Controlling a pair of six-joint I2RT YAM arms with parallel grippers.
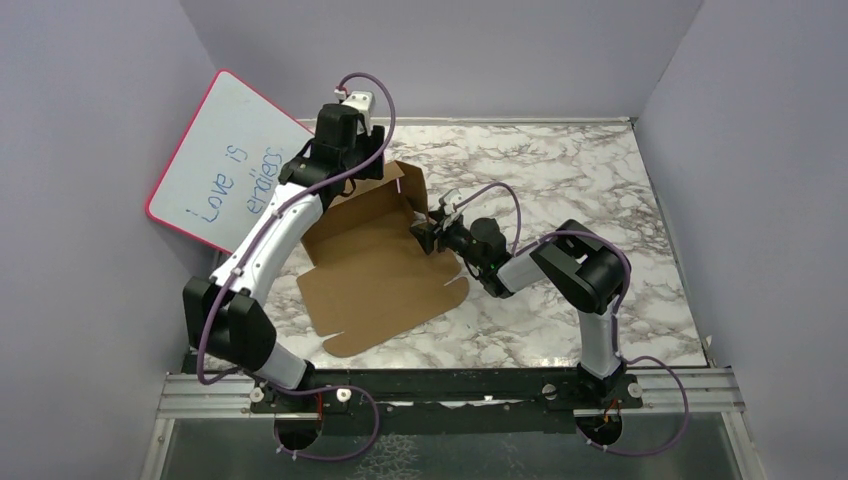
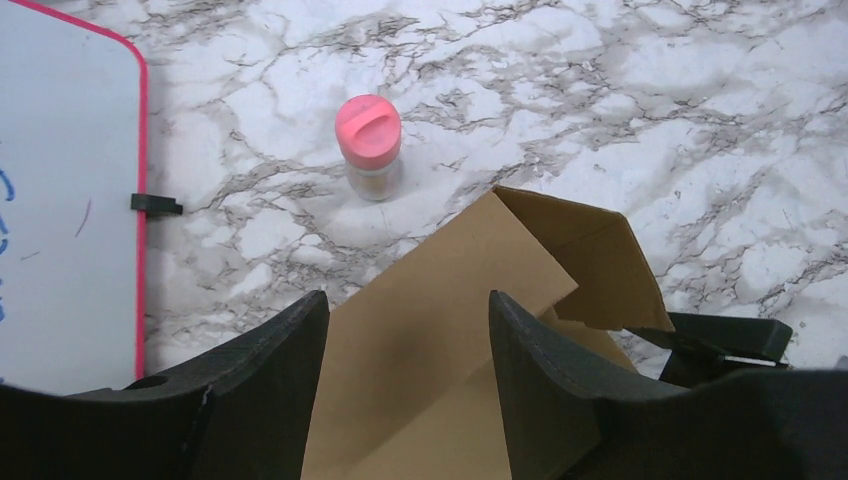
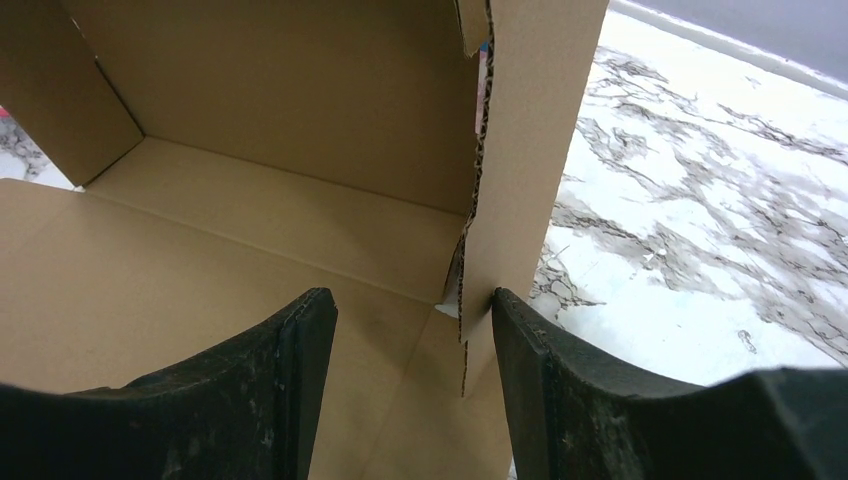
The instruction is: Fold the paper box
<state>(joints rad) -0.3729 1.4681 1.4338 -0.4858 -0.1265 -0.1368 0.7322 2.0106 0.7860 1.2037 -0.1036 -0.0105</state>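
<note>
Right pincer [image 3: 408, 300], jaws apart, straddles the paper box [image 3: 250, 130] flap

The paper box [image 1: 380, 265] with raised flaps fills the worktop's [image 1: 600, 180] left middle; the whiteboard [image 1: 225, 160] blocks the far-left corner, a pink-capped jar [image 2: 368, 145] standing between them. Bare marble gives passage along the right edge.

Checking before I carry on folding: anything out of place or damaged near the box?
No damage shows on the paper box. Two strays: a pink-capped jar stands upright beyond its raised flap, and a whiteboard leans askew at the left wall.
</note>
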